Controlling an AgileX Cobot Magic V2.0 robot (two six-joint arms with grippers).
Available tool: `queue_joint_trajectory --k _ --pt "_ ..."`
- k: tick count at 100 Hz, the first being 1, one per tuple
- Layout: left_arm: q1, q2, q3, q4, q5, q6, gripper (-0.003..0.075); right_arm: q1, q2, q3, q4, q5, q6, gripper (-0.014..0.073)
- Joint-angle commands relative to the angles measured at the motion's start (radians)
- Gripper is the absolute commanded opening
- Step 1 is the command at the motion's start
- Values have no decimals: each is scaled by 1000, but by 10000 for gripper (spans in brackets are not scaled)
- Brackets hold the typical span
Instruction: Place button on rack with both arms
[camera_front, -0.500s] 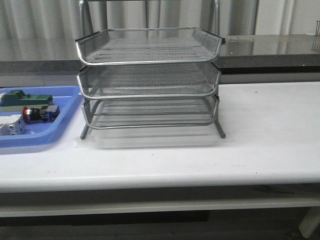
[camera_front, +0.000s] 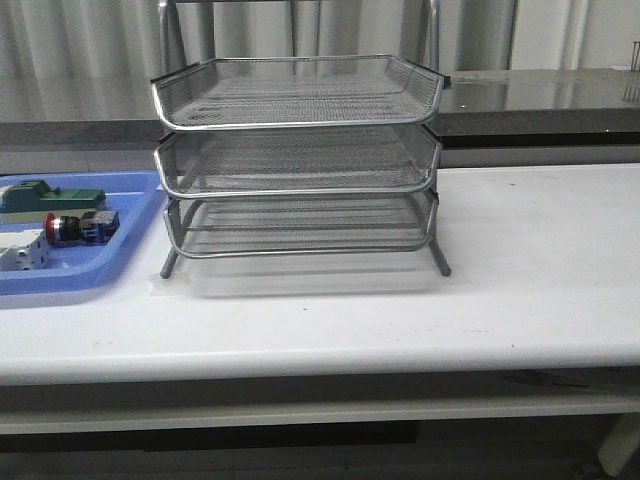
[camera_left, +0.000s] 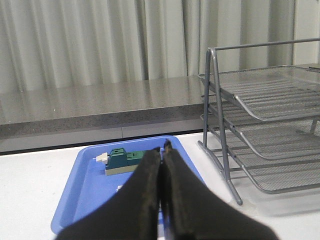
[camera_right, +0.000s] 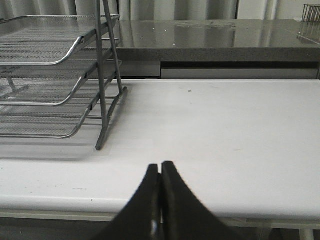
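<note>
The button (camera_front: 78, 227), red cap to the left and blue block to the right, lies in the blue tray (camera_front: 122, 250) at the table's left. The three-tier wire rack (camera_front: 298, 160) stands mid-table, its tiers empty; it also shows in the left wrist view (camera_left: 260, 130) and the right wrist view (camera_right: 55, 85). Neither arm shows in the front view. My left gripper (camera_left: 161, 148) is shut and empty, above the near part of the blue tray (camera_left: 90, 185); its fingers hide the button. My right gripper (camera_right: 160, 165) is shut and empty over the table's front edge, right of the rack.
A green block (camera_front: 50, 197) lies in the tray behind the button, also in the left wrist view (camera_left: 122, 160). A white block (camera_front: 25, 253) lies in front of the button. A grey stone counter (camera_front: 540, 95) runs behind the table. The white table (camera_front: 530, 260) lies right of the rack.
</note>
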Motion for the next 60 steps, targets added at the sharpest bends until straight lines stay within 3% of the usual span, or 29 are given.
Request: queue_joint_trajectory --k 1,23,43,60 --pt "1 10 56 -7 -82 -11 -21 -8 -21 -20 -9 -78 -1 -67" --pt "1 10 56 -7 -82 -11 -21 -8 -21 -20 -9 -87 -1 -67" --pt "1 10 56 -7 -82 -11 -21 -8 -21 -30 -9 -182 -1 -67" --pt "1 10 56 -7 -82 -11 -21 -8 0 -149 -8 -50 -1 -67"
